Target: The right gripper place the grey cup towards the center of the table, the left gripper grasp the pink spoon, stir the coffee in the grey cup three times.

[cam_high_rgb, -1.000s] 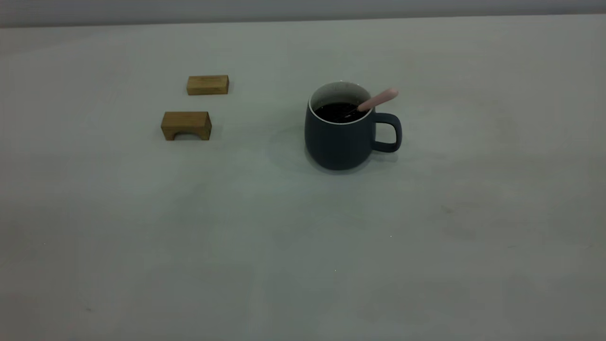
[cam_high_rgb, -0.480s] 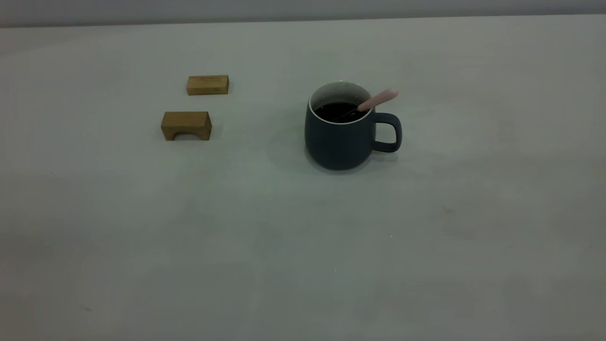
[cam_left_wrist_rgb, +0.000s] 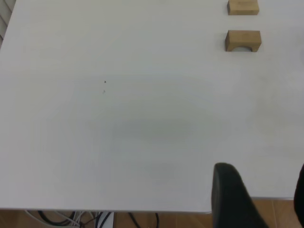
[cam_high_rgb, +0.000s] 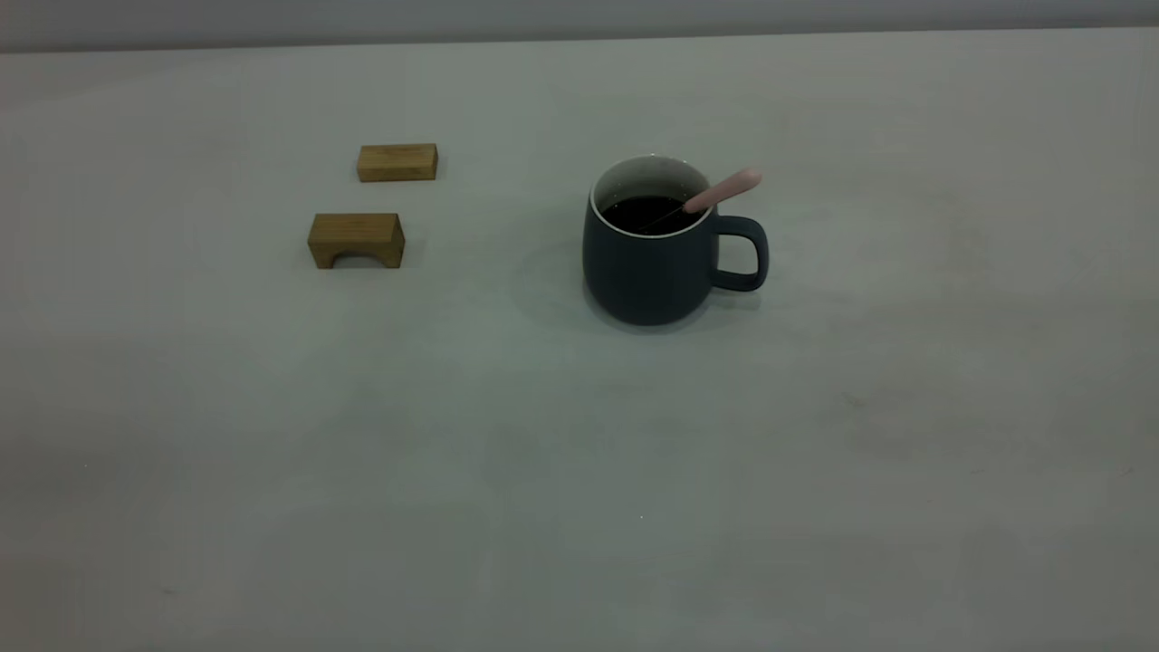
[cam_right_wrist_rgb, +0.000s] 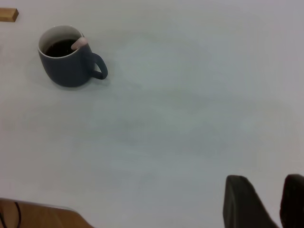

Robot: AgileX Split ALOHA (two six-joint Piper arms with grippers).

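The grey cup point(cam_high_rgb: 647, 267) stands upright near the middle of the table point(cam_high_rgb: 579, 471), its handle pointing right. Dark coffee point(cam_high_rgb: 641, 215) fills it. The pink spoon point(cam_high_rgb: 727, 189) leans in the cup, its handle resting on the rim above the cup's handle. Neither gripper appears in the exterior view. The left gripper point(cam_left_wrist_rgb: 266, 192) hangs open over the table's edge, far from the cup, with nothing between its fingers. The right gripper point(cam_right_wrist_rgb: 267, 192) is partly closed and empty, well away from the cup point(cam_right_wrist_rgb: 66, 64) and the spoon point(cam_right_wrist_rgb: 80, 43).
Two tan wooden blocks lie left of the cup: a flat one point(cam_high_rgb: 397, 162) and an arched one point(cam_high_rgb: 356, 240). The left wrist view shows both blocks point(cam_left_wrist_rgb: 242, 41) and cables below the table edge point(cam_left_wrist_rgb: 95, 219).
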